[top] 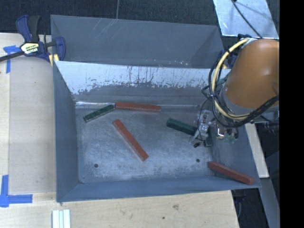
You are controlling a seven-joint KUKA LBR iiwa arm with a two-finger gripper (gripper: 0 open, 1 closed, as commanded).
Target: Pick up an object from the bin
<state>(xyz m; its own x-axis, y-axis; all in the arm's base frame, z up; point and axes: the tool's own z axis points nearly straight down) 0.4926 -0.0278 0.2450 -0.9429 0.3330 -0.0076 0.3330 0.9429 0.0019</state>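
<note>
the gripper (202, 136) is seen low over the floor of the grey bin (66, 141), toward its right side, beneath the orange wrist cover (254, 72) and the looped cables (219, 87). whether it is open or closed cannot be told, as the tip is masked by its own hardware.

item nearest the gripper: a dark green bar (180, 126). it is noted as short, flat and straight-edged, evenly dark green, and lying on the floor. it is set at a slight tilt, with one end up and to the view's left of the gripper and the other end reaching the gripper tip. contact between the two cannot be confirmed.

other items are recorded as follows. a corner red-brown bar (230, 172) lies below and right of the gripper, against the front right wall. a diagonal red-brown bar (129, 139) lies well to the gripper's left, apart from the green one. a rear red-brown bar (137, 107) is laid along the foot of the back wall, up and left of the gripper. a second green bar (99, 112) lies just at its left end, farthest from the gripper.
</note>
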